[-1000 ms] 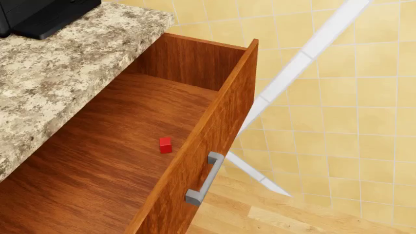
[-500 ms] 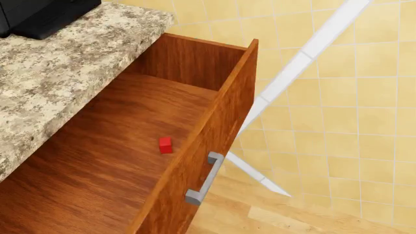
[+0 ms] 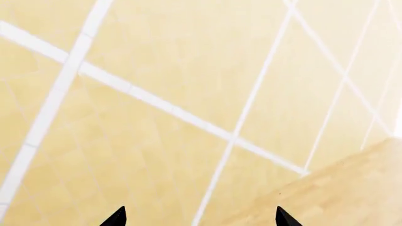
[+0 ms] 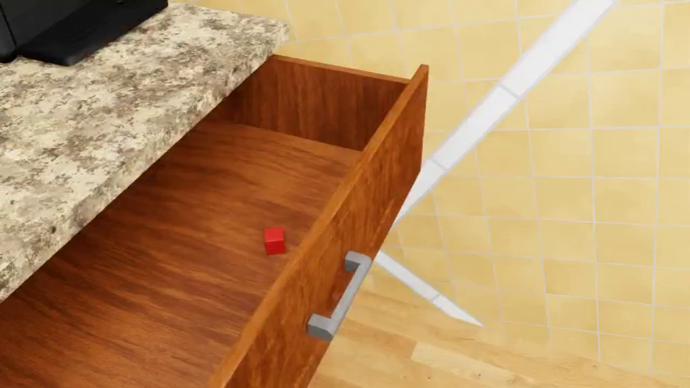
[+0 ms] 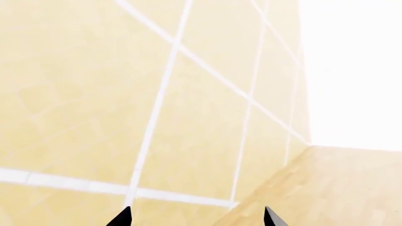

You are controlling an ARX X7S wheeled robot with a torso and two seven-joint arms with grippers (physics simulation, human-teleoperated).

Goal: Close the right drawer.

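From the head camera I look down into the right drawer [image 4: 216, 267], pulled far out from under the speckled stone countertop [image 4: 97, 121], its reddish-brown floor bare but for a small red cube [image 4: 275, 240] lying near the front panel. The grey bar handle [image 4: 339, 295] stands on the outer face of that panel, toward the near end of it, beside a tan tiled wall [image 4: 561, 202] and above a strip of pale wood flooring [image 4: 453, 356].

Neither arm shows in the head view. Each wrist camera sees only tiles and wood floor, so I judge both arms to be hanging well away from the drawer. The left gripper [image 3: 199, 217] shows two dark fingertips set wide apart with nothing between them; the right gripper [image 5: 197, 217] is likewise spread and empty.

The step in hand, as I read it, is the approach: closing has not begun. To do it well I would bring one arm up to the front panel, lay the fingers flat against the glossy wood beside the handle, and push squarely along the line of travel toward the countertop. An off-centre or slanted push could skew the wide box in its runners; a steady, level shove should seat it flush.
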